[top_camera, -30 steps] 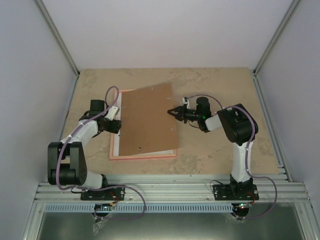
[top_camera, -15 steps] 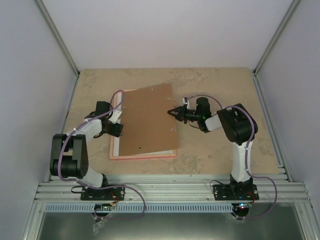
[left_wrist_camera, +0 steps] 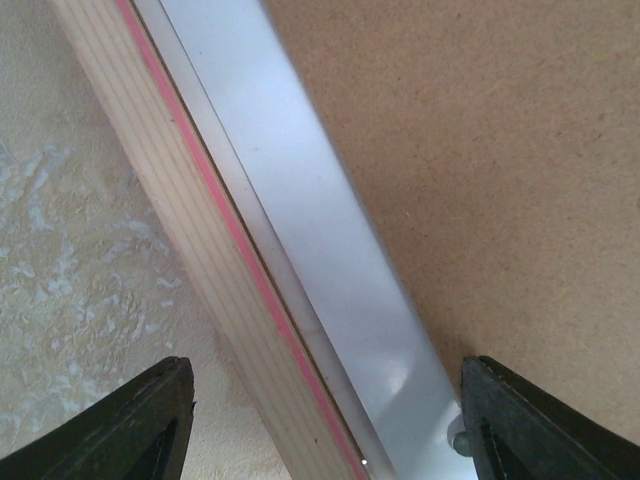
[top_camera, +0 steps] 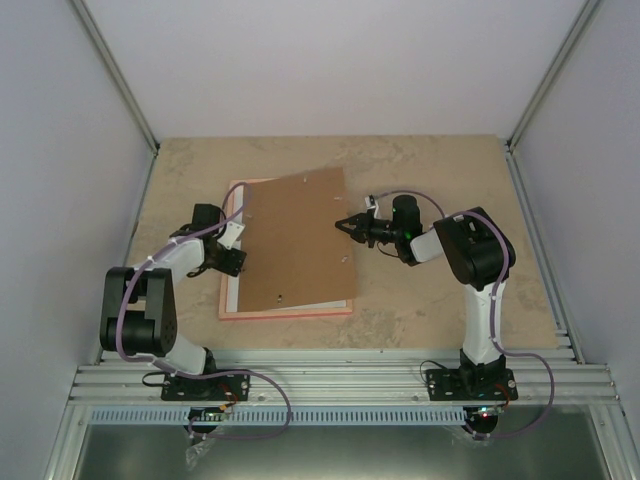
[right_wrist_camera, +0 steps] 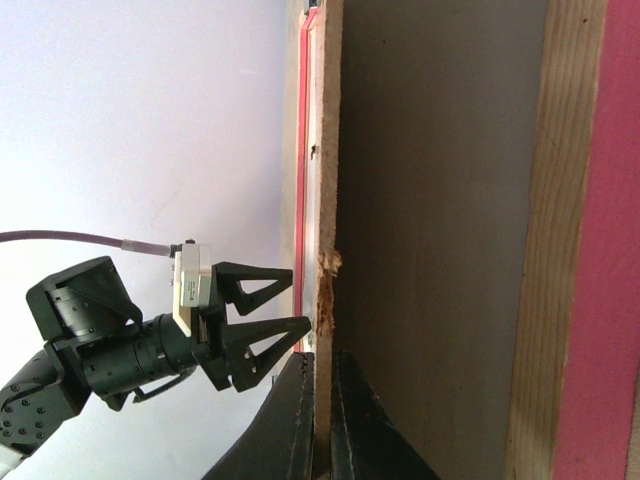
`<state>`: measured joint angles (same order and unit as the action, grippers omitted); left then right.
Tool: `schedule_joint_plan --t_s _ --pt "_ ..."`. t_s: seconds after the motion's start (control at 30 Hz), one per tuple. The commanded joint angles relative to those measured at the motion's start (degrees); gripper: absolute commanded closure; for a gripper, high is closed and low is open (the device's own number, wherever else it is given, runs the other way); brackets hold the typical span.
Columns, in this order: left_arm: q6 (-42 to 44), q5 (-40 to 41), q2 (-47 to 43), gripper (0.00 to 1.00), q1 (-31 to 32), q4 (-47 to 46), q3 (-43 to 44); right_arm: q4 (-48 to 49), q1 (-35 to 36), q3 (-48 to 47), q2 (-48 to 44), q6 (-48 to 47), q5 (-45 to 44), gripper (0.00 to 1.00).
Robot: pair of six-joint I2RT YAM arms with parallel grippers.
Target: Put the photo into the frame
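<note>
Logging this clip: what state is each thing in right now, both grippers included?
frame: flat on the table, back side up, not closed.
brown backing board: skewed across the frame, unseated, right edge pinched.
white sheet: lying inside the frame, strip showing along the left rail.
photo: not visible in any view.
left gripper: open, straddling the frame's left rail.
right gripper: shut on the backing board's right edge.
</note>
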<state>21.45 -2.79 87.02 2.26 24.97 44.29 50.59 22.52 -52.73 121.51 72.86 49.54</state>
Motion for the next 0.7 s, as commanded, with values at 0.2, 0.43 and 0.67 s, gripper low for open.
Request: schedule_joint_plan --t_s 0.2,0.43,0.67 --pt "2.89 -1.72 -2.81 0.27 0.30 5.28 -1.85 1.27 -0.11 0.92 0.97 -2.89 -0.93 1.00" --pt "3.41 -6.50 -3.56 0.28 0.84 6.80 -2.22 1.49 -0.05 0.85 1.34 -2.78 -0.97 0.99" --pt "0.20 -11.10 -4.62 0.26 1.28 5.50 -1.98 1.84 0.33 0.77 1.24 -2.59 -0.75 1.00"
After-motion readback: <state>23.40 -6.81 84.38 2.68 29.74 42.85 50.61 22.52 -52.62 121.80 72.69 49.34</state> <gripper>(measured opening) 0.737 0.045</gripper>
